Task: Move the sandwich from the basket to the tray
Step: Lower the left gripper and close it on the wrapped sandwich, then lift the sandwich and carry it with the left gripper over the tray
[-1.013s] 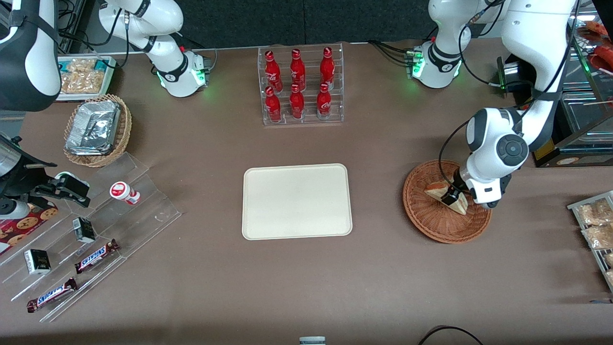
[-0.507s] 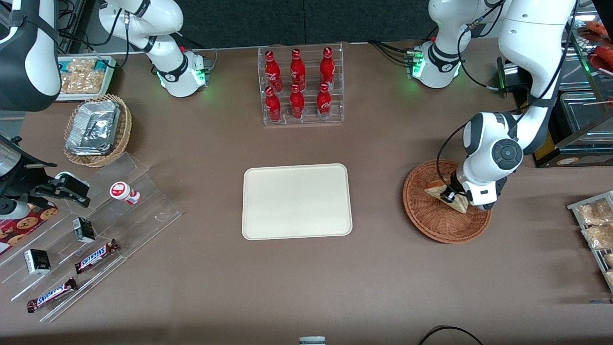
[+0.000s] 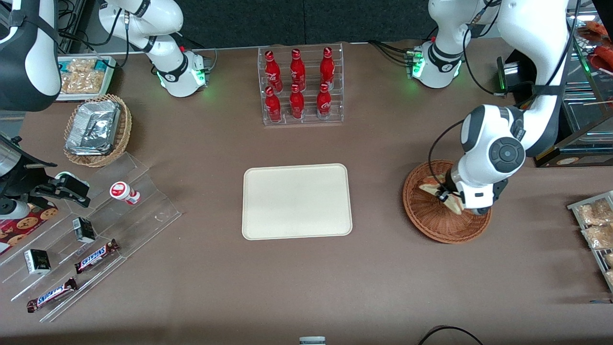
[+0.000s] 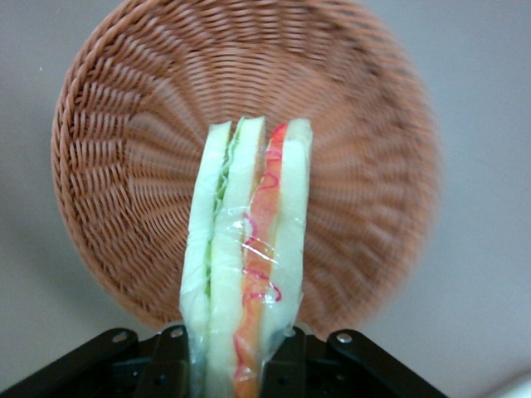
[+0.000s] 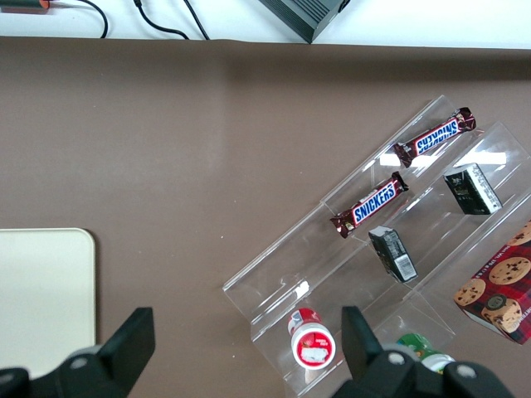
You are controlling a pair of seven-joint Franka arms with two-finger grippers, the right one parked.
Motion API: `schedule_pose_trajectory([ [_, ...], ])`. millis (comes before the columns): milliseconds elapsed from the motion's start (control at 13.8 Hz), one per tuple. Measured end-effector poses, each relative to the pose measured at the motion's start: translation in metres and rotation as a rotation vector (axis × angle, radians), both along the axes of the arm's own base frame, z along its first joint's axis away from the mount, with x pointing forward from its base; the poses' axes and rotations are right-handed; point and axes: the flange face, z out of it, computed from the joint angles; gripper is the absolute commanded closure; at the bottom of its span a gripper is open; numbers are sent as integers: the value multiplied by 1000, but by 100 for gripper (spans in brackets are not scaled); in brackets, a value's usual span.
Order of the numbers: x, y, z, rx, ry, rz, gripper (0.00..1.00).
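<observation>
My left gripper [image 3: 448,196] is shut on the sandwich [image 3: 438,190], a plastic-wrapped wedge of white bread with green and orange filling. In the left wrist view the sandwich [image 4: 249,257] stands edge-on between the black fingers [image 4: 166,356], lifted above the reddish-brown wicker basket [image 4: 124,141]. In the front view the gripper hangs over the basket [image 3: 431,223] at the working arm's end of the table. The cream tray [image 3: 297,201] lies flat at the table's middle with nothing on it.
A clear rack of red bottles [image 3: 300,86] stands farther from the front camera than the tray. Toward the parked arm's end lie a tan basket with foil packets [image 3: 96,129] and stepped acrylic racks with candy bars [image 3: 96,256]. Snack packets [image 3: 594,220] sit beside the reddish basket.
The gripper has risen with the sandwich and shifted a little toward the tray; the sandwich no longer rests on the basket floor.
</observation>
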Motion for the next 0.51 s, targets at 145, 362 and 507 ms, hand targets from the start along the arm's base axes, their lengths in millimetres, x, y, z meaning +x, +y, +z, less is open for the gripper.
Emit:
schedule_pose_trajectory([
  [145,6,-53,39,-6,-14,-73,85],
  [362,-2,-128,57,-21,-40,-182,85],
  [507,-12,-174,55,-31,-48,-252,84],
])
